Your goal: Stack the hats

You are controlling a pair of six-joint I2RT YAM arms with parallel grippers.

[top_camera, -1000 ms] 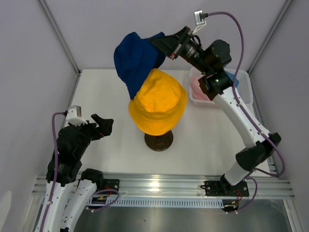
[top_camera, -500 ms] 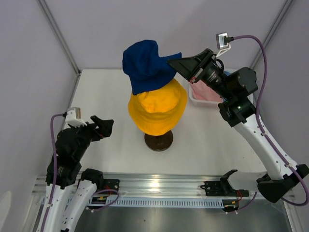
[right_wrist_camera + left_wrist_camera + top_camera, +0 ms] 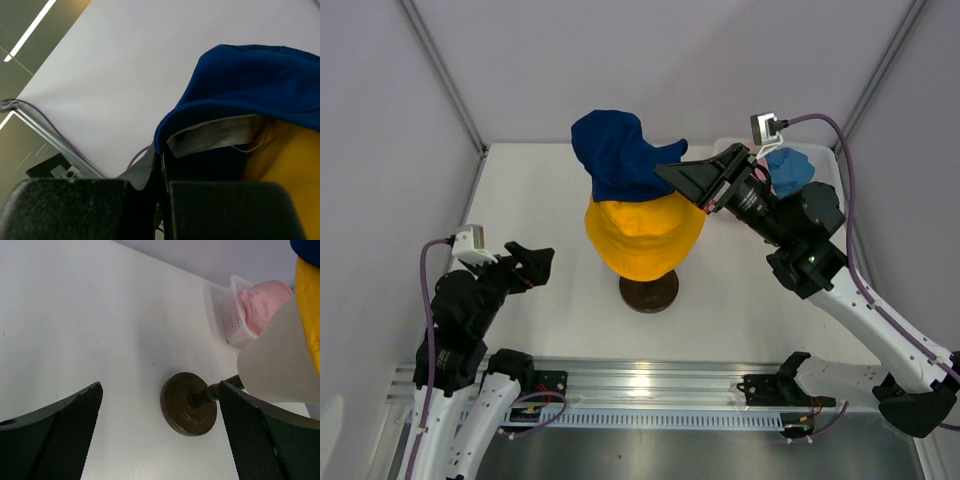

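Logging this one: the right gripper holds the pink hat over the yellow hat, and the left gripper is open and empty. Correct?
Not quite. The right gripper holds the navy hat, not the pink one, as the top view shows. The pink hat lies in the basket in the left wrist view. The rest stands: it is over the yellow hat, and the left gripper is open and empty.

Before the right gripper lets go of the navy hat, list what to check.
1. Right gripper shut on navy hat brim: ok.
2. Navy hat pulled down over yellow hat: not ok, most of the yellow shows.
3. Yellow hat seated on mannequin head: ok.
4. Left gripper open, apart from the stand base: ok.
5. Pink hat in basket: ok.
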